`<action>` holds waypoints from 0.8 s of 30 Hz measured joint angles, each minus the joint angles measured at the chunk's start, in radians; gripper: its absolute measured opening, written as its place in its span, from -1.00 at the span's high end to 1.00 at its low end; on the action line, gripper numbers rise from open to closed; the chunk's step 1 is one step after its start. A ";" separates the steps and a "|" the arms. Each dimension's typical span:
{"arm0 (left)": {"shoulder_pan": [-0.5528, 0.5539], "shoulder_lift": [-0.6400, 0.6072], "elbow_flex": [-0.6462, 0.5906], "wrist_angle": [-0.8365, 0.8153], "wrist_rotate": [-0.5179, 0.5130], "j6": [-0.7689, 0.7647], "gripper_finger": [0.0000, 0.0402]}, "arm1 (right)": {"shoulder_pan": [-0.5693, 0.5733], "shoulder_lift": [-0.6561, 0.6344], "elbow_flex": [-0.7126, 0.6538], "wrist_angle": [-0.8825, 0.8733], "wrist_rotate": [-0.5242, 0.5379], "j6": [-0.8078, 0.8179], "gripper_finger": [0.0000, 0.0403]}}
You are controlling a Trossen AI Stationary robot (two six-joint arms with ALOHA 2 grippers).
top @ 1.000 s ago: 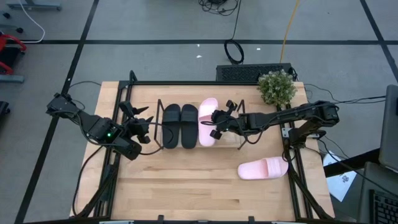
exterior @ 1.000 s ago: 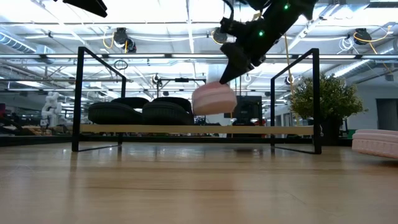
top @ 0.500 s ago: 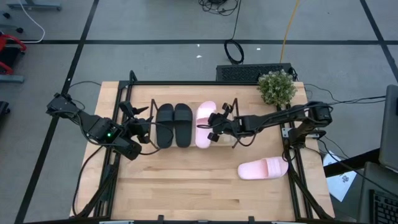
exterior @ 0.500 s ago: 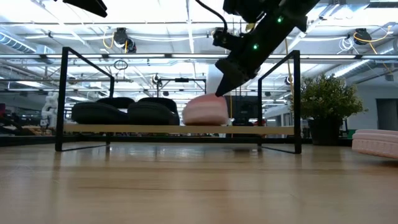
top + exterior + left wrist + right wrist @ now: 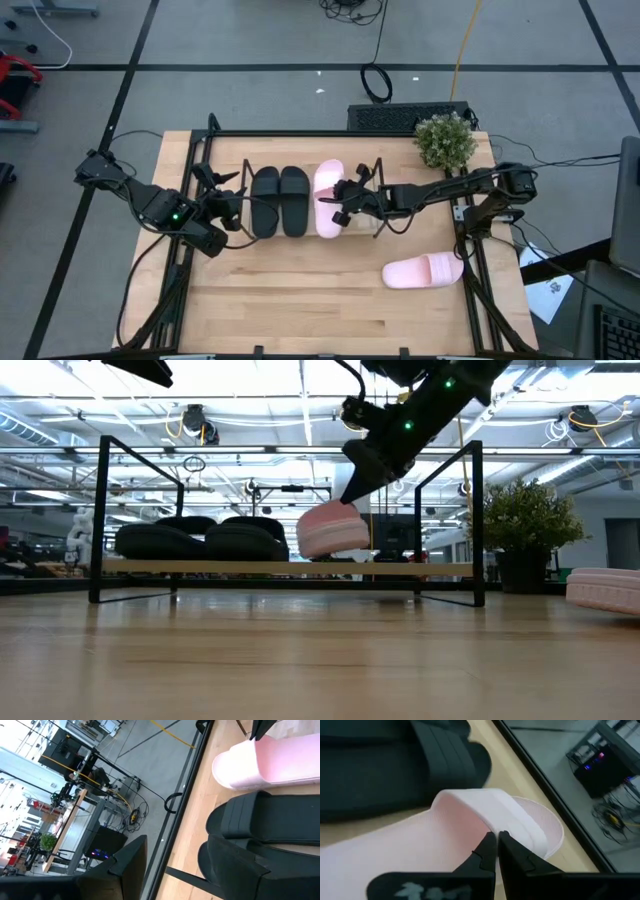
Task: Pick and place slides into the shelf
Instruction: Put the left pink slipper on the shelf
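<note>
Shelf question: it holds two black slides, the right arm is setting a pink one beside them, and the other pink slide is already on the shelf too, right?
Not quite. The other pink slide lies on the table, off the shelf, as the high view shows.

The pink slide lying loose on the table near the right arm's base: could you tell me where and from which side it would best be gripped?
Grip the pink slide by its wide strap, coming down from above. It lies flat, sole down, lengthwise across the table, so the strap arches up as the one raised, thin part a tool can close on. The right tool holds the other pink slide that way.
</note>
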State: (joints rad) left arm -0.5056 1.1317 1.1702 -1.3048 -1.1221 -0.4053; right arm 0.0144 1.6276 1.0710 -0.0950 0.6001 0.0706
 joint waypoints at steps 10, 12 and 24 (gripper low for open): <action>0.000 0.000 0.000 0.001 0.001 0.003 -0.08 | -0.002 0.023 0.000 0.046 -0.003 -0.005 1.00; 0.000 0.000 0.000 0.001 0.001 0.002 -0.08 | -0.002 0.039 0.000 0.060 -0.003 -0.008 1.00; 0.000 0.000 0.000 0.001 0.005 0.002 -0.08 | -0.002 0.070 0.000 0.105 -0.003 -0.009 1.00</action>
State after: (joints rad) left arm -0.5053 1.1316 1.1702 -1.3041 -1.1172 -0.4034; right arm 0.0128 1.6974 1.0710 0.0100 0.5969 0.0615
